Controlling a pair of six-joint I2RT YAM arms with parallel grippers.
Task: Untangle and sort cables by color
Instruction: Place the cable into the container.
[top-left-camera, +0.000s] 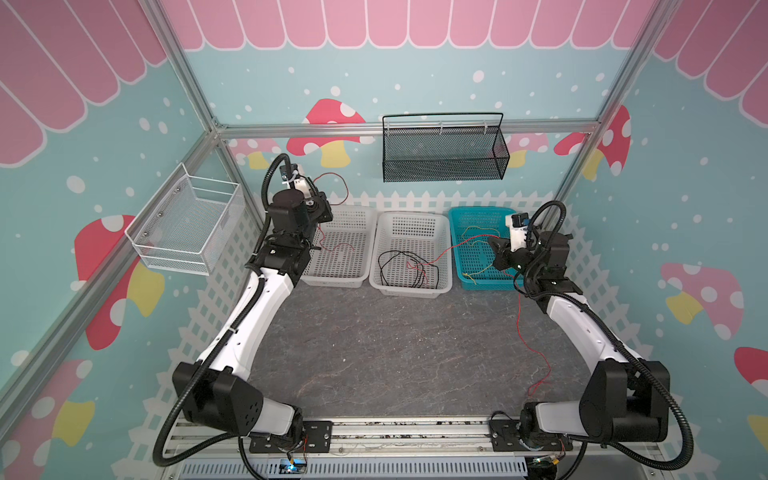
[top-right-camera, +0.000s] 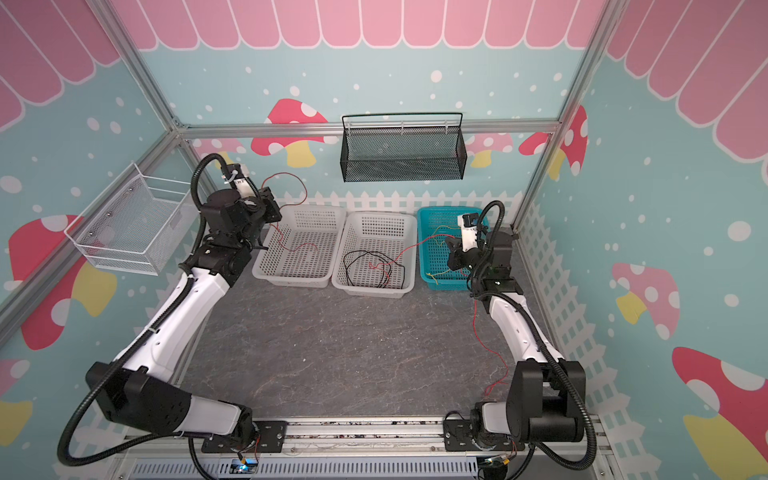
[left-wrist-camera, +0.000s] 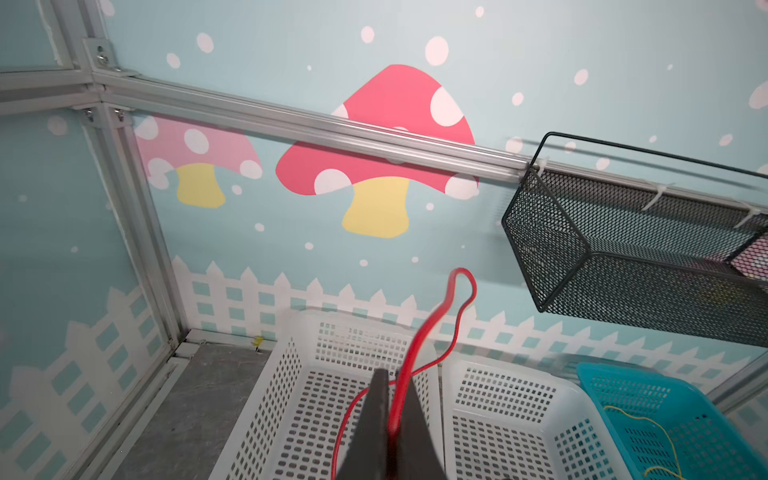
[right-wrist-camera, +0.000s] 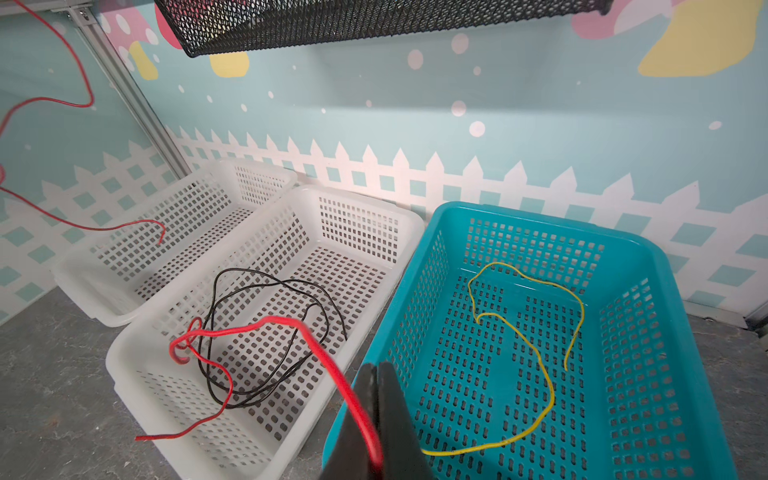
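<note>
Perforated plastic baskets: the left white basket (right-wrist-camera: 187, 208) has a thin red cable (left-wrist-camera: 415, 345) looped above it, pinched in the fully closed left gripper (left-wrist-camera: 395, 378). The middle white basket (right-wrist-camera: 124, 353) holds a coiled black cable (right-wrist-camera: 245, 270) and a second red cable (right-wrist-camera: 328, 361), pinched by the closed right gripper (right-wrist-camera: 377, 368). The teal basket (right-wrist-camera: 415, 299) holds a yellow cable (right-wrist-camera: 550, 390).

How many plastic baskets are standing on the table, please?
3, in a row at the back of the table: the left white basket, the middle white basket, and the teal basket at the right. None appears hidden.
</note>
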